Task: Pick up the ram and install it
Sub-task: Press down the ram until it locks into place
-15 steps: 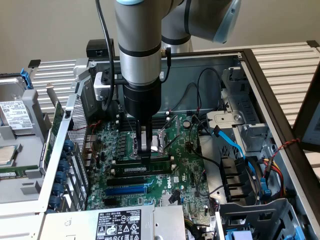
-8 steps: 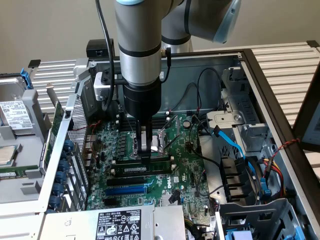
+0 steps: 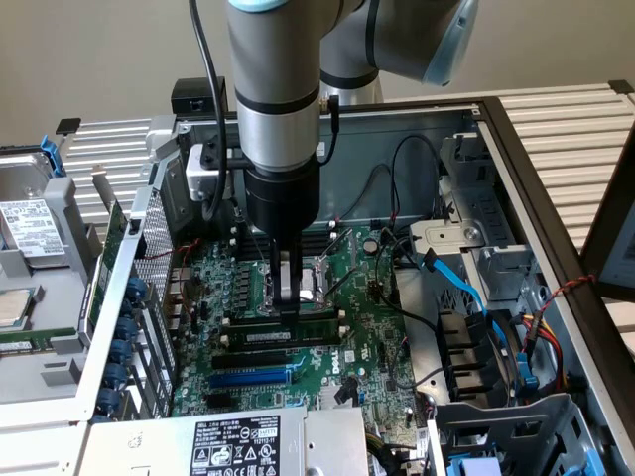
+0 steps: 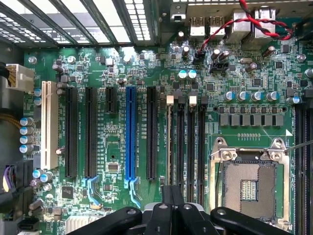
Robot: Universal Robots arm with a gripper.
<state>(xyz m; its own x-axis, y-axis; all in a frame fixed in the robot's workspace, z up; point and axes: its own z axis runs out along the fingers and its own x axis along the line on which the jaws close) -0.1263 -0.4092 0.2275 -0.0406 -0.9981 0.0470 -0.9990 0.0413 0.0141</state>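
The ram is a long green stick with a white label. It stands on edge in a black memory slot on the motherboard, in the middle of the open computer case. My gripper comes straight down onto it. Its black fingers are shut together and their tips meet the stick's top edge near its middle. In the wrist view the ram is a thin line running away from the shut gripper, inside the outermost of the parallel black memory slots.
A blue expansion slot lies beside the ram. The bare CPU socket is on the other side. Blue and black cables and drive bays crowd the exterior view's right. A labelled power supply sits in front.
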